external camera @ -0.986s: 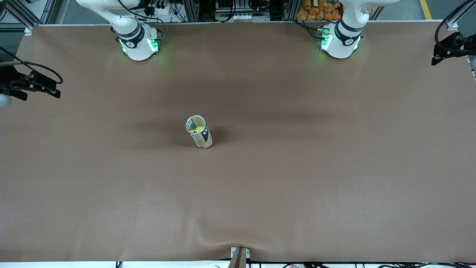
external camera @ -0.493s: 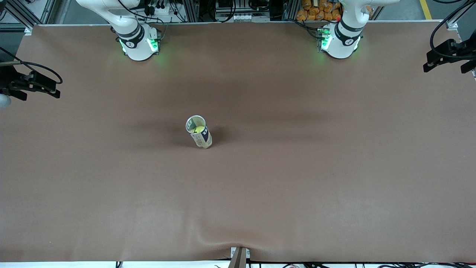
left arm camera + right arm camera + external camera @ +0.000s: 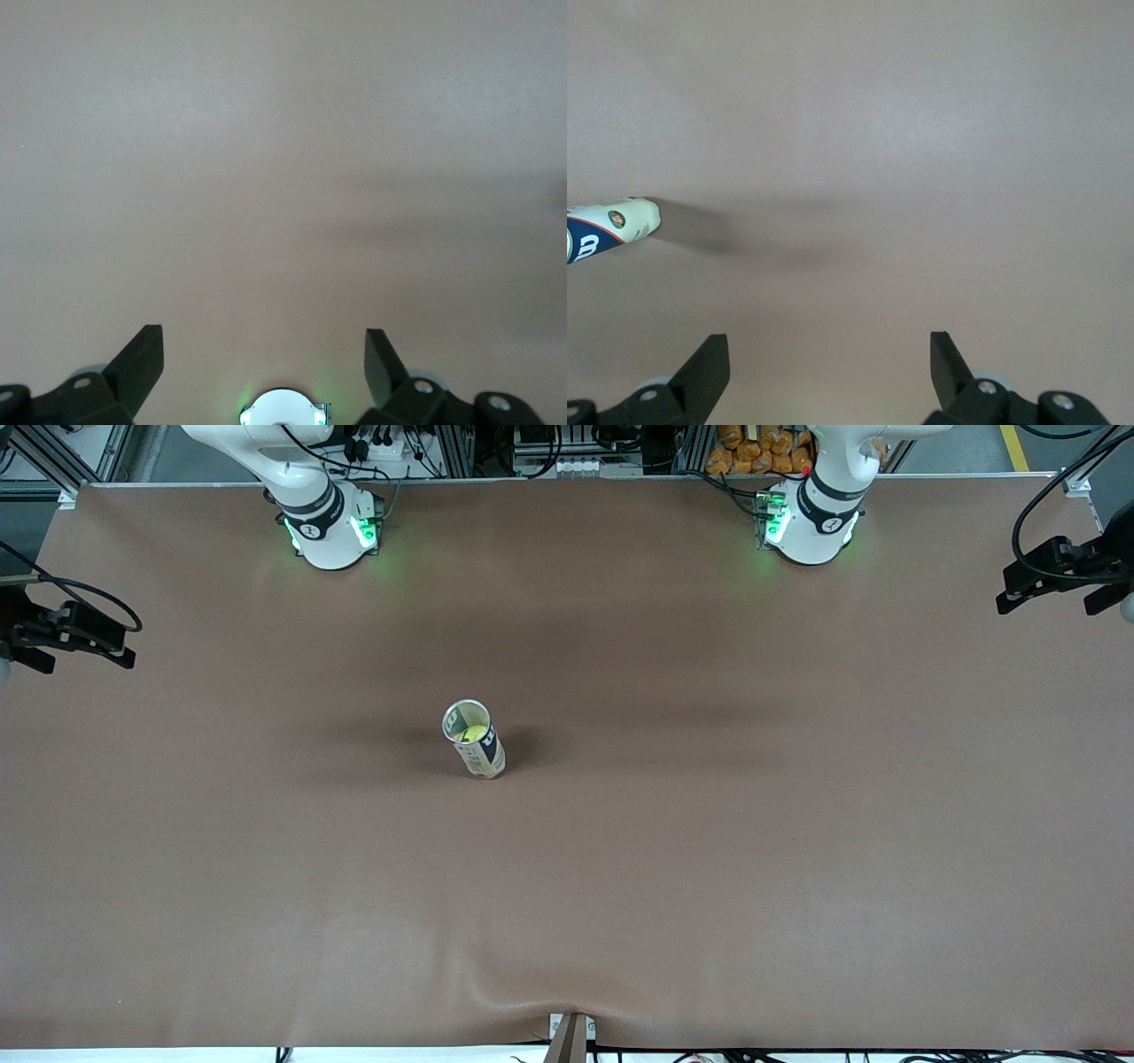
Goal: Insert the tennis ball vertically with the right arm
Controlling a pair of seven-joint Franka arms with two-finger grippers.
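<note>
So, right gripper hangs w/ fingers apart & empty over bare table, well away from upright can w/ tennis ball inside; left gripper likewise apart, waiting.

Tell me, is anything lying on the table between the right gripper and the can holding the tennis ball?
Nothing: only bare brown table between the right gripper and the can, as the front view shows.

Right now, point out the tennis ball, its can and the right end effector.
tennis ball (image 3: 473,733), front view, its top inside the can.
can (image 3: 484,757), front view, printed side wall.
right end effector (image 3: 829,359), right wrist view, between open fingertips.
</note>
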